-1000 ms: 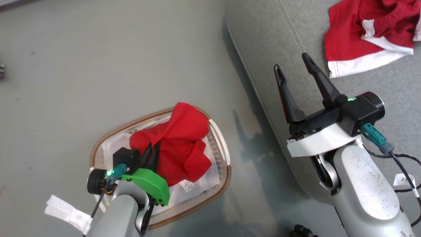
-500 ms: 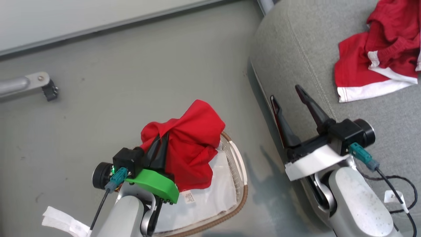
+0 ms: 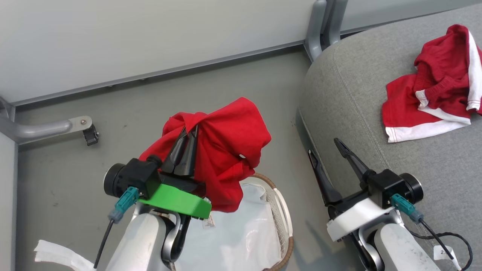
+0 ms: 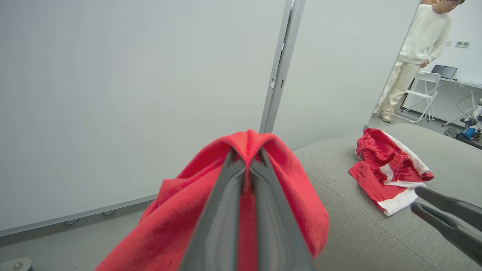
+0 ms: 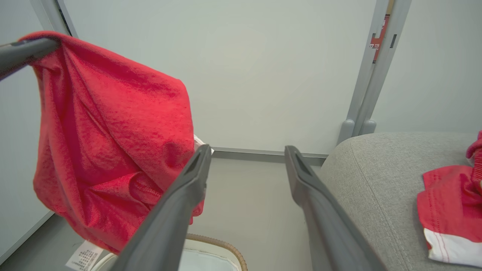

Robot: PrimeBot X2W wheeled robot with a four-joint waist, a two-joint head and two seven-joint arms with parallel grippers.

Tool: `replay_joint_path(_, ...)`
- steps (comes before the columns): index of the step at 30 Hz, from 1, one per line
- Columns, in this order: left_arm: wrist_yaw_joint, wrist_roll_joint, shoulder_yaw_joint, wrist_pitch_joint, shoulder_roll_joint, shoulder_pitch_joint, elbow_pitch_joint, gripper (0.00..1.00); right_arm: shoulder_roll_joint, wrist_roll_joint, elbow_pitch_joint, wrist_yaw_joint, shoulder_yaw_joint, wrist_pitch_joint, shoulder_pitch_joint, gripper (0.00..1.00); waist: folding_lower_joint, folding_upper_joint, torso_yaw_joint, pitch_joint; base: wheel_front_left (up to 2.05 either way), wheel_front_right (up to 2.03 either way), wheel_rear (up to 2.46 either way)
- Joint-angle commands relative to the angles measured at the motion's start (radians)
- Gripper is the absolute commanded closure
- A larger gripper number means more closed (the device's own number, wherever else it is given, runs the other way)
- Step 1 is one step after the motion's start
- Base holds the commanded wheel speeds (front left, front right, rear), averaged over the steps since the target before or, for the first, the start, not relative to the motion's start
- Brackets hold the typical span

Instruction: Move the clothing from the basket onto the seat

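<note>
My left gripper (image 3: pixel 189 131) is shut on the plain red garment (image 3: pixel 226 150), which hangs from it in the air above the basket (image 3: pixel 280 210). The same plain red garment (image 4: pixel 293 180) drapes over the closed fingers in the left wrist view and hangs at the left as the plain red garment (image 5: pixel 113 131) in the right wrist view. The red garment with white bands (image 3: pixel 433 101) lies crumpled on the grey seat (image 3: pixel 357 94). My right gripper (image 3: pixel 323 146) stands open at the seat's near edge, holding nothing.
A white liner sheet (image 3: pixel 241 237) covers the basket's inside. A grey wall (image 3: pixel 150 37) and a metal post (image 3: pixel 324 26) stand behind. A metal leg with a caster (image 3: pixel 88 133) sits at the left. A person (image 4: pixel 414 56) stands far off by a white chair (image 4: pixel 423 94).
My left gripper has lifted the plain red garment up out of the basket. The head camera has tilted up, so wall and more of the seat come into view.
</note>
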Motion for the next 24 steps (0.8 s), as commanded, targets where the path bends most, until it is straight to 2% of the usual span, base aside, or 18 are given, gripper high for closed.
replay_joint_path(1,-0.003,-0.007,0.0,-0.001,0.002,0.017,-0.014,1.0,0.001,-0.005,0.005,-0.001,0.002,-0.004,0.021,0.0,0.0001,0.0,0.01,-0.041,0.0,0.0,0.0)
replay_joint_path(6,-0.003,-0.004,-0.004,-0.001,0.002,0.022,-0.042,1.0,0.005,-0.007,0.01,-0.001,0.022,-0.004,0.042,0.0,0.0001,0.0,0.014,-0.062,0.0,0.0,0.0)
replay_joint_path(18,-0.003,-0.026,-0.051,-0.001,0.002,0.036,-0.044,1.0,0.014,-0.01,-0.039,-0.001,0.231,-0.004,-0.035,0.0,0.0001,0.0,0.058,-0.085,0.0,0.0,0.0)
replay_joint_path(24,-0.003,-0.039,-0.083,-0.001,0.002,0.039,-0.05,1.0,0.021,-0.031,0.017,-0.001,0.268,-0.004,-0.09,0.0,0.0001,0.0,0.086,-0.083,0.0,0.0,0.0)
